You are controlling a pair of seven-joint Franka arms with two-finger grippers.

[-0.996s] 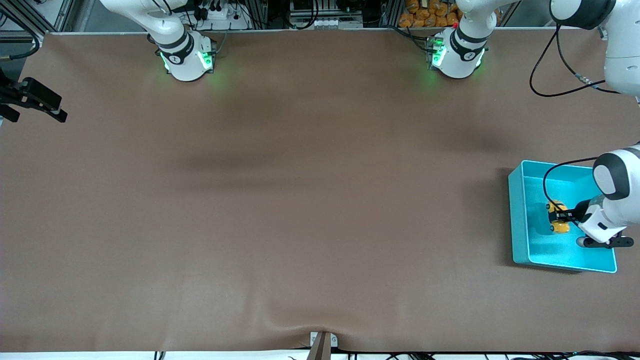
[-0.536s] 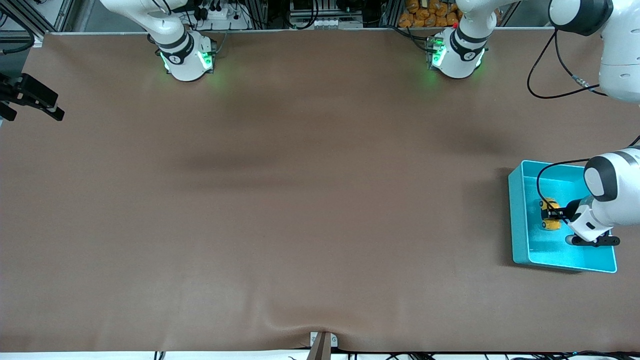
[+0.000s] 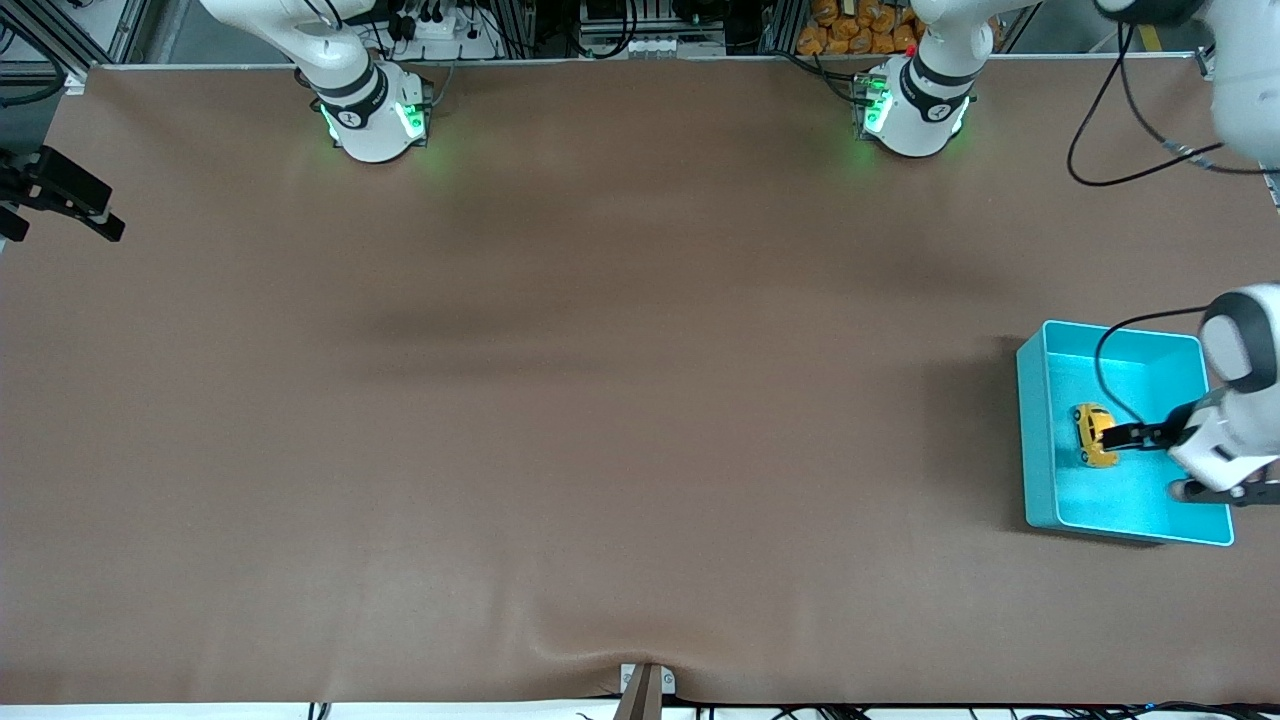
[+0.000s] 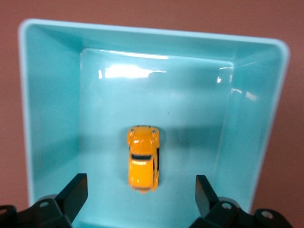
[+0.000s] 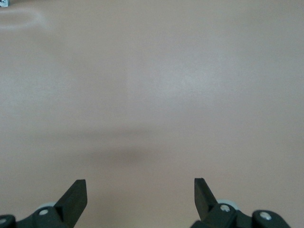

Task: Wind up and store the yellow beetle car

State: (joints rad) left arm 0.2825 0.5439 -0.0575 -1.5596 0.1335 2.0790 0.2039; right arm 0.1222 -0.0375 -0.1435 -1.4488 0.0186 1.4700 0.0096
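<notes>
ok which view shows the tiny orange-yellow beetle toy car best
The left wrist view: the tiny orange-yellow beetle toy car lies whole on the floor of the teal plastic bin, between the open left gripper fingers, untouched. The front view shows it small. The right wrist view shows only bare table past the open right gripper.

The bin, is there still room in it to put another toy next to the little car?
Yes. The bin holds only the car, which sits near the wall toward the right arm's end. The floor is bare from the car to the other walls. It is crowded just above the car, where the open left hand hangs.
</notes>
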